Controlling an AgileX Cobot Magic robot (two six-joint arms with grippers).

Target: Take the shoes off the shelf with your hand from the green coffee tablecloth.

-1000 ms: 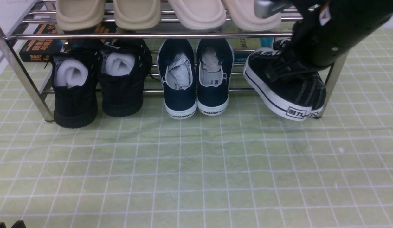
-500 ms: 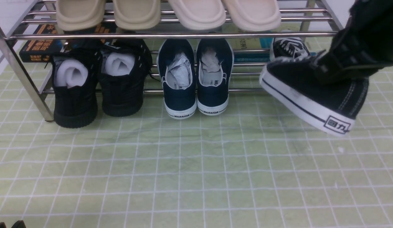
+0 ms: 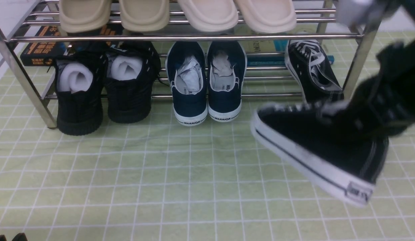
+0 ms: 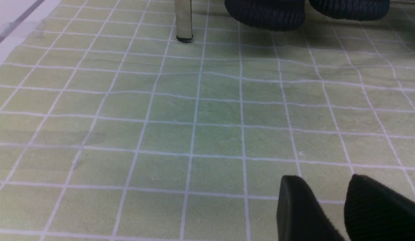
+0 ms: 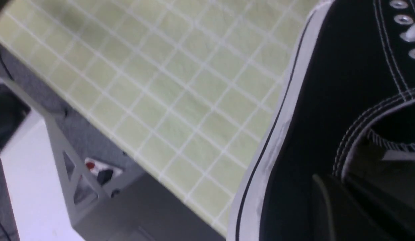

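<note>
Over the green coffee tablecloth (image 3: 160,174), the robot's right arm is carrying one black canvas sneaker (image 3: 314,147) clear of the shelf (image 3: 160,37), the chrome two-tier rack standing at the far side of the scene. A second ago the shoe was sitting against the rack's right leg. Now it is hanging nearer and to the right, heel toward the camera and toe pointing far-left, well apart from the lower rails and apparently off the cloth. The right gripper (image 3: 364,115) is clenching the sneaker by its collar, its outline blurring with motion. With that shoe out of the way, its mate, the second sneaker (image 3: 311,73), is showing in part on the lower tier at the far right. It is lying laces up and untouched, to the right of the navy WARRIOR slip-ons (image 3: 190,107). By this evidence the job is standing about half done. The lifted shoe is not yet resting on the cloth, and its partner is waiting to be fetched. The left gripper (image 4: 323,187) is idling low over the cloth at near left, fingers parted and holding nothing.
</note>
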